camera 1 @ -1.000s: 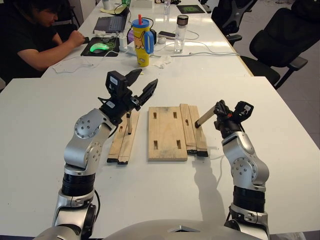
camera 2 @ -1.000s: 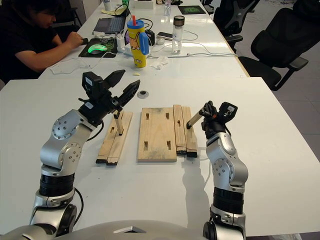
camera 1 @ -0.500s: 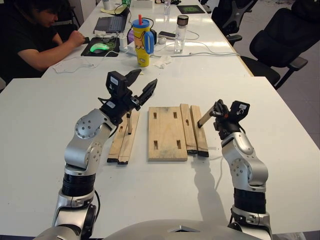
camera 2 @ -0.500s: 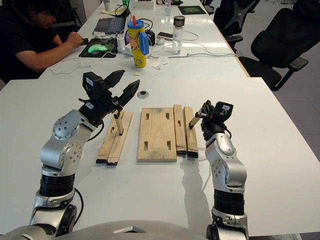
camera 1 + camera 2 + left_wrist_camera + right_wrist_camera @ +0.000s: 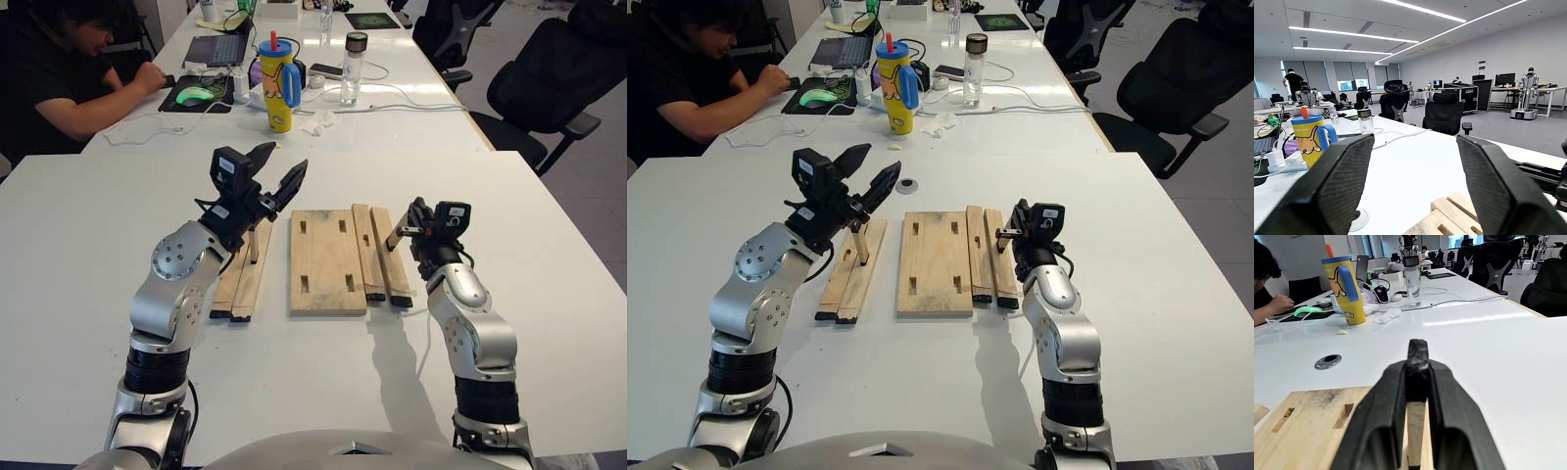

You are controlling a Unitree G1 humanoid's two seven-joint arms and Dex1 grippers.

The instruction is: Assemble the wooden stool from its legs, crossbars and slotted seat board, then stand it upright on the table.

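The slotted seat board (image 5: pixel 326 259) lies flat mid-table. Two long wooden pieces (image 5: pixel 380 257) lie against its right side, and two more (image 5: pixel 243 279) to its left, with a short peg (image 5: pixel 253 240) standing upright on them. My left gripper (image 5: pixel 278 168) hovers open above that peg, nothing between its fingers (image 5: pixel 1327 196). My right gripper (image 5: pixel 415 221) is shut on a short wooden stick (image 5: pixel 400 234), which slants down to the right-hand pieces. In the right wrist view the stick (image 5: pixel 1414 431) sits between the fingers, with the seat board (image 5: pixel 1303 431) to their left.
A cable grommet (image 5: pixel 908 184) sits in the table behind the board. On the far table stand a yellow cup (image 5: pixel 279 83), a bottle (image 5: pixel 354 64) and a laptop (image 5: pixel 217 46), with a person seated there. Office chairs (image 5: pixel 549 88) stand at the right.
My right gripper has swung left with the stick, bringing it closer over the right-hand pieces. The left arm has barely shifted and stays open.
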